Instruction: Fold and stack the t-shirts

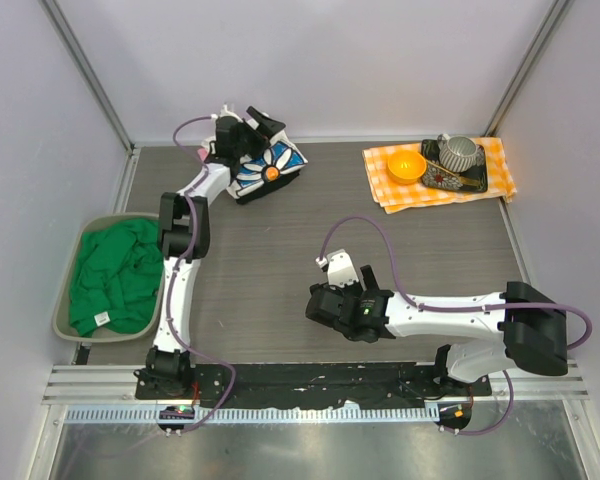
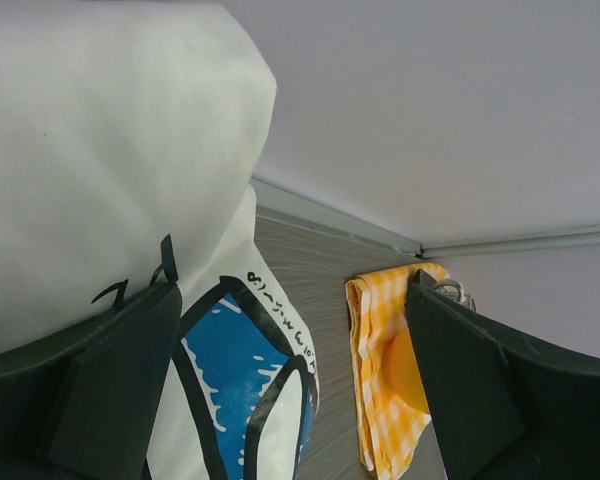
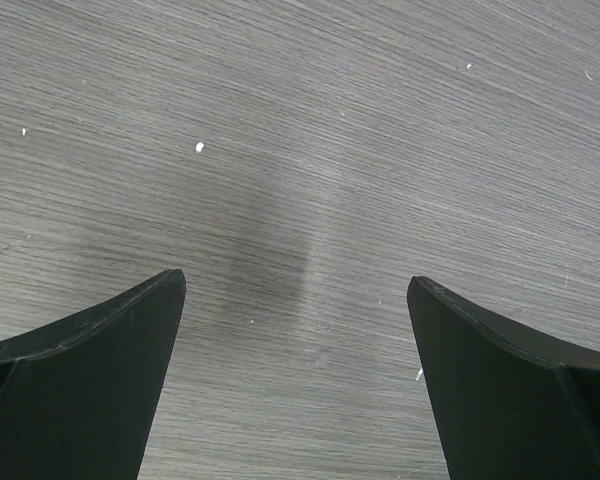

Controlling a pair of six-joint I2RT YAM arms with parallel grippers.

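Observation:
The folded white daisy-print t-shirt lies at the back left of the table. My left gripper is over its far edge, jaws wide open. In the left wrist view the shirt fills the left side and lies against the left finger; the gripper grips nothing. A crumpled green t-shirt lies in a grey bin at the left. My right gripper is open and empty, low over the bare table in the middle. Black and pink cloth shows under the daisy-print shirt.
An orange-and-white checked cloth lies at the back right, with an orange bowl and a metal cup on a dark tray. The cloth also shows in the left wrist view. Walls close the back and sides.

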